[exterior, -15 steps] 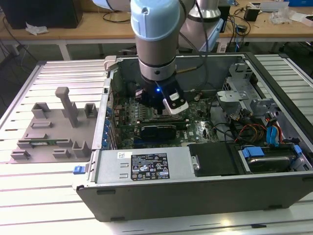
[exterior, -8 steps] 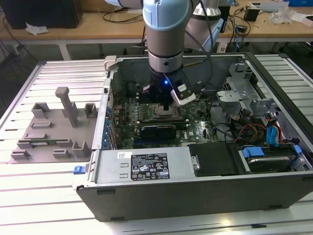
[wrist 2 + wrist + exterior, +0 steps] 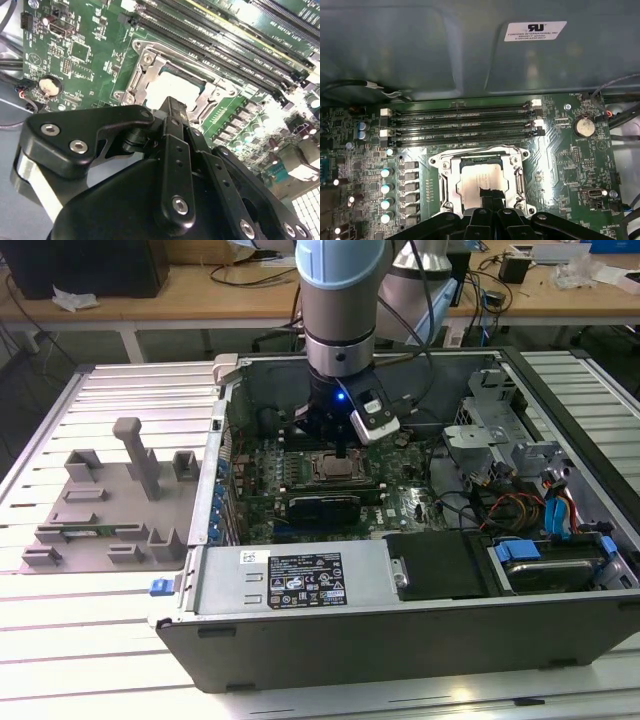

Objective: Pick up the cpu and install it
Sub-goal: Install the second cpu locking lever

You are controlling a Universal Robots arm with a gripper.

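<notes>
The cpu, a small square chip with a silvery top plate, lies flat inside the metal-framed socket of the green motherboard. It shows bright in the second wrist view and small under the arm in the exterior view. My gripper hangs straight down over it inside the computer case. Its black fingers come together to a single tip, shut, with nothing between them. That tip sits over the chip's edge; whether it touches the chip I cannot tell.
The open computer case lies on a slatted metal table. Memory slots run beside the socket, and a power supply and drive bays line the case's near side. A grey fixture tray lies at the exterior view's left.
</notes>
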